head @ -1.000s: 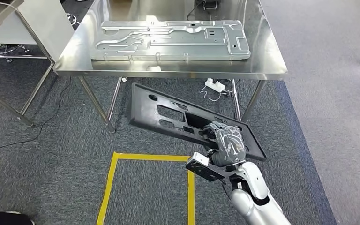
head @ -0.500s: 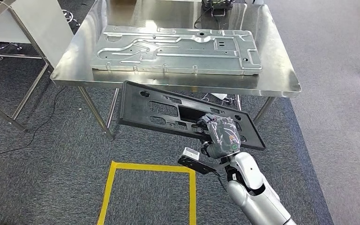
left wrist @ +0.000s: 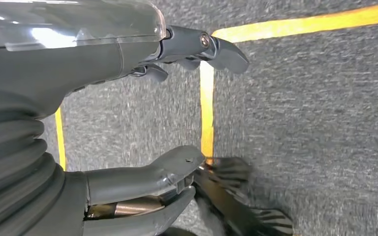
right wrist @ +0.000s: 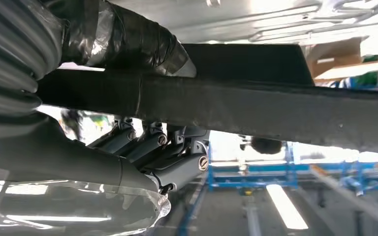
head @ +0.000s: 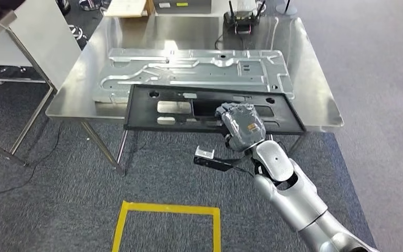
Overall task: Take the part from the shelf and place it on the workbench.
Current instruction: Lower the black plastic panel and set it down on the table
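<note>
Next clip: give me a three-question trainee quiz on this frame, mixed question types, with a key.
1. True or false: the black panel already lies flat on the steel workbench, released.
2. Which robot hand holds the panel? A) left B) right
3. Fill in: on the workbench beyond the panel lies a stamped ______ plate.

Key: 1 false, the right robot hand grips it at the table's near edge; 2 B, the left robot hand hangs over the carpet holding nothing; 3 metal.

A stamped metal panel (head: 194, 71) lies flat; yellow floor tape (head: 165, 210) marks carpet.
</note>
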You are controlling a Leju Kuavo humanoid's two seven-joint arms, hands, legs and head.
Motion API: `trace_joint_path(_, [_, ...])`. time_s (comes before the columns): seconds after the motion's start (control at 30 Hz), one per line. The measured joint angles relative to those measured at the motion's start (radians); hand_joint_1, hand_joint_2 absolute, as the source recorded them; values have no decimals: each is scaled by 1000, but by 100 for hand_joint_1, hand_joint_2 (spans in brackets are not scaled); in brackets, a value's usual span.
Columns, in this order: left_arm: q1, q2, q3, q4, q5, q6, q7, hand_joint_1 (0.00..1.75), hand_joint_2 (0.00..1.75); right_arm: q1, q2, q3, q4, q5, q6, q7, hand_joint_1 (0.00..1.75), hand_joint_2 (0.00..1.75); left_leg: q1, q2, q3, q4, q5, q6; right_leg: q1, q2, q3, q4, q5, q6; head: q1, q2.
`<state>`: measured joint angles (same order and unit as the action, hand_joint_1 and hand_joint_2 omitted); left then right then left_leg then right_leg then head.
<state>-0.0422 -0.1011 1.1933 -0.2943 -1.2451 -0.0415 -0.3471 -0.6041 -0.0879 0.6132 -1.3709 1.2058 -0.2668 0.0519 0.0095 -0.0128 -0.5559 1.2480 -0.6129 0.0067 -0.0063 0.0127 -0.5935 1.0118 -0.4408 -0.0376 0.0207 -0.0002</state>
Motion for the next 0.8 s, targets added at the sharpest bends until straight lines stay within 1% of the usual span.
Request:
trace_joint_path(0.03, [0, 4, -2, 1, -5, 0, 0, 0, 175, -21, 1, 18, 14, 17, 20, 1, 175, 175, 3, 1, -42, 29, -39, -6, -1, 1, 14, -1, -13, 1, 0, 0])
trace_joint_path(0.07, [0, 7, -5, 3, -9, -1, 0, 0, 175, -41, 3, 37, 29, 33, 37, 3, 175, 175, 5, 3, -72, 31, -67, -12, -2, 2, 29, -1, -25, 4, 0, 0])
trace_joint_path(0.1, [0, 10, -9, 4, -13, -1, 1, 0, 175, -62, 6, 58, 48, 45, 54, 6, 175, 175, 8, 4, -88, 6, -68, -16, -4, 2, 45, -1, -39, 7, 1, 0])
trace_joint_path(0.13, [-1, 13, -13, 6, -17, -3, 1, 0, 175, -85, 12, 80, 70, 53, 69, 8, 175, 175, 10, 6, -95, -43, -33, -20, -6, 3, 61, 0, -52, 11, 0, 0])
trace_joint_path(0.17, [-1, 15, -16, 9, -20, -5, 2, 0, 175, -109, 19, 100, 95, 56, 82, 9, 175, 175, 13, 10, -96, -103, 39, -21, -7, 3, 75, 1, -65, 16, 1, 0])
trace_joint_path(0.2, [-2, 17, -19, 11, -22, -7, 2, 0, 175, -134, 28, 119, 119, 57, 94, 10, 175, 175, 13, 15, -94, -155, 106, -20, -7, 4, 86, 2, -79, 22, 0, 0])
trace_joint_path(0.23, [-5, 18, -21, 14, -23, -9, 2, 0, 175, -156, 36, 134, 141, 56, 103, 10, 175, 175, 12, 18, -91, -190, 159, -15, -6, 4, 94, 3, -91, 30, 1, 0])
trace_joint_path(0.27, [-8, 19, -23, 17, -23, -10, 3, 0, 175, -176, 43, 145, 157, 55, 108, 10, 175, 175, 11, 20, -89, -207, 189, -7, -4, 4, 101, 4, -99, 38, 1, 0])
trace_joint_path(0.33, [-14, 19, -28, 19, -23, -12, 3, 0, 175, -203, 52, 156, 178, 52, 111, 11, 175, 175, 10, 15, -78, -211, 186, 11, -3, 3, 106, 8, -102, 51, 1, 0])
trace_joint_path(0.37, [-15, 19, -31, 20, -24, -12, 3, 0, 175, -213, 56, 160, 186, 50, 111, 11, 175, 175, 11, 12, -70, -214, 184, 18, -4, 1, 102, 25, -98, 55, 1, 0])
trace_joint_path(0.4, [-15, 19, -34, 21, -24, -12, 3, 0, 175, -222, 59, 163, 192, 47, 112, 11, 175, 175, 11, 10, -61, -216, 180, 25, -5, -2, 84, 58, -97, 58, 1, 0])
trace_joint_path(0.43, [-16, 19, -36, 22, -24, -12, 3, 0, 175, -229, 60, 166, 198, 41, 114, 11, 175, 175, 11, 8, -52, -218, 174, 30, -7, -4, 51, 111, -103, 61, 1, 0])
trace_joint_path(0.47, [-16, 20, -38, 23, -24, -12, 3, 0, 175, -234, 61, 170, 203, 34, 116, 12, 175, 175, 10, 7, -44, -219, 167, 34, -7, -7, 8, 176, -117, 63, 1, 0])
trace_joint_path(0.5, [-16, 20, -39, 23, -24, -13, 3, 0, 175, -237, 62, 173, 208, 26, 119, 12, 175, 175, 9, 6, -35, -219, 158, 37, -7, -8, -40, 236, -142, 65, 1, 0])
trace_joint_path(0.53, [-16, 20, -40, 24, -24, -13, 3, 0, 175, -237, 62, 175, 214, 17, 122, 13, 175, 175, 7, 4, -24, -219, 147, 39, -6, -8, -84, 280, -170, 65, 1, 0])
trace_joint_path(0.57, [-15, 20, -40, 24, -23, -14, 4, 0, 175, -237, 62, 176, 219, 10, 125, 13, 175, 175, 4, 2, -11, -220, 136, 40, -4, -8, -115, 295, -190, 62, 1, 0])
trace_joint_path(0.6, [-14, 21, -41, 24, -23, -14, 5, 0, 175, -236, 62, 176, 225, 2, 127, 15, 175, 175, 1, 0, 5, -220, 123, 41, -2, -8, -132, 282, -192, 56, 1, 0])
trace_joint_path(0.63, [-14, 21, -41, 24, -22, -14, 7, 0, 175, -236, 62, 176, 230, -5, 129, 16, 175, 175, -4, -2, 24, -221, 110, 41, 3, -8, -137, 239, -167, 45, 1, 0])
trace_joint_path(0.67, [-13, 21, -41, 25, -22, -14, 9, 0, 175, -237, 60, 176, 236, -12, 130, 18, 175, 175, -8, -3, 41, -222, 96, 42, 12, -8, -133, 177, -111, 28, 1, 0])
trace_joint_path(0.7, [-13, 18, -41, 27, -22, -14, 11, 0, 175, -237, 59, 176, 241, -19, 130, 20, 175, 175, -13, -4, 60, -223, 82, 40, 23, -3, -127, 118, -41, 11, 0, 0])
trace_joint_path(0.73, [-14, 17, -42, 30, -22, -15, 12, 0, 175, -237, 57, 176, 246, -25, 129, 21, 175, 175, -15, -5, 74, -225, 69, 37, 32, 2, -119, 73, 17, -5, 0, 0])
trace_joint_path(0.77, [-16, 16, -42, 33, -22, -15, 14, 0, 175, -238, 56, 176, 250, -29, 128, 22, 175, 175, -17, -7, 88, -230, 59, 34, 39, 5, -110, 46, 55, -15, -1, 0])
trace_joint_path(0.8, [-18, 16, -42, 35, -22, -15, 16, 0, 175, -239, 56, 176, 253, -32, 127, 23, 175, 175, -18, -8, 99, -229, 57, 29, 41, 7, -100, 37, 65, -19, -1, 0])
